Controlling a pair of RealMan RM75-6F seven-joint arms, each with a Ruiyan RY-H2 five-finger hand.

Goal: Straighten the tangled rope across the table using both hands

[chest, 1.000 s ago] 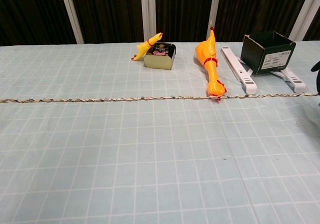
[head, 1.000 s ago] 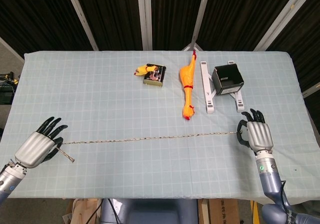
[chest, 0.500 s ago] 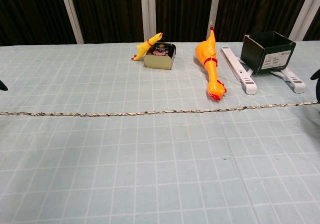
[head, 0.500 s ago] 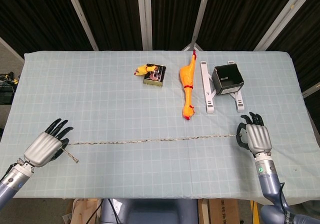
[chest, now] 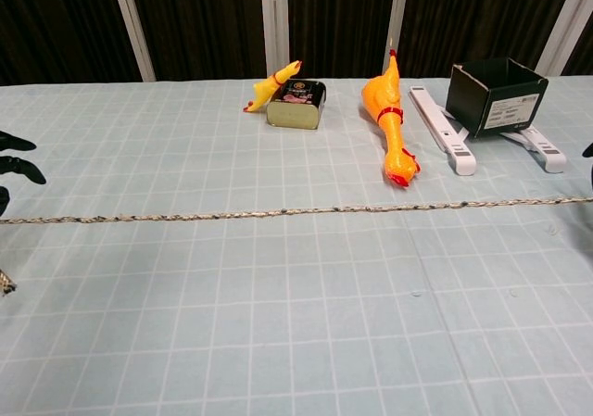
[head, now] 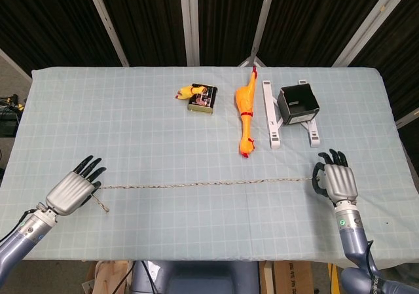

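My left hand [head: 71, 190] at the lower left of the head view pinches one end of the rope [head: 203, 184], a short tail hanging past my fingers. My right hand [head: 336, 181] at the lower right grips the other end. The rope runs nearly straight across the lower middle of the table [head: 131, 130], just below the rubber chicken [head: 244, 114].
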